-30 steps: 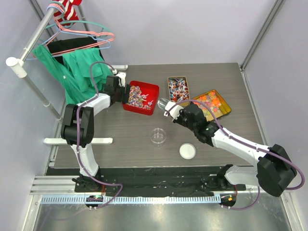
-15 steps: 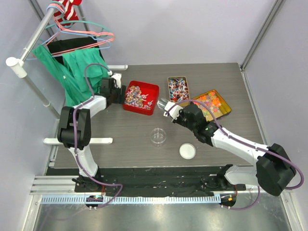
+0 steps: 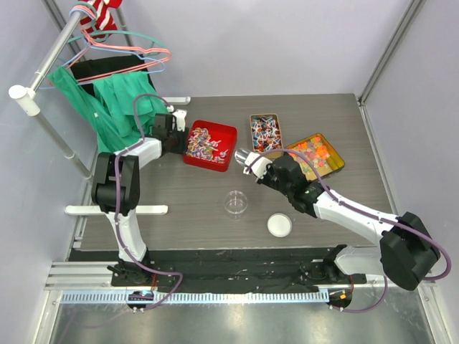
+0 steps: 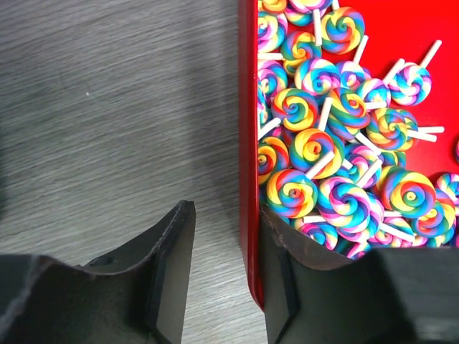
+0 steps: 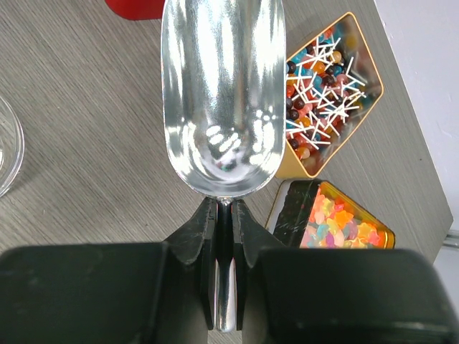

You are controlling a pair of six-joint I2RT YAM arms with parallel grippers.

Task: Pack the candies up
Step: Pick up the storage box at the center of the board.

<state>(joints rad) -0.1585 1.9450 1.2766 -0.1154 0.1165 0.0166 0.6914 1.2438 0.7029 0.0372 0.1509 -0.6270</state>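
The candies [image 4: 337,143] are rainbow swirl lollipops on white sticks, piled in a red tray [image 4: 247,107] at the back left [image 3: 228,132]. My left gripper [image 4: 226,215] straddles the tray's left wall. One finger [image 4: 287,272] is inside against the wall and the candies. The other finger [image 4: 168,265] stands outside, a gap away from the wall, so the gripper is open. In the top view the left gripper [image 3: 181,136] is at the tray's left edge. My right gripper [image 5: 224,204] is shut on the handle of an empty metal scoop [image 5: 222,93], held just right of the tray [image 3: 242,155].
A clear round dish [image 3: 235,203] and a white lid [image 3: 280,225] lie at the front middle. Two gold tins stand at the back right, one with small stick sweets [image 3: 265,132], one with orange and yellow gummies [image 3: 315,154]. Green cloth [image 3: 118,107] hangs from a rail on the left.
The left gripper drew back left, then returned to the tray's left wall, and its jaws narrowed around that wall. The right arm and scoop have hardly moved.
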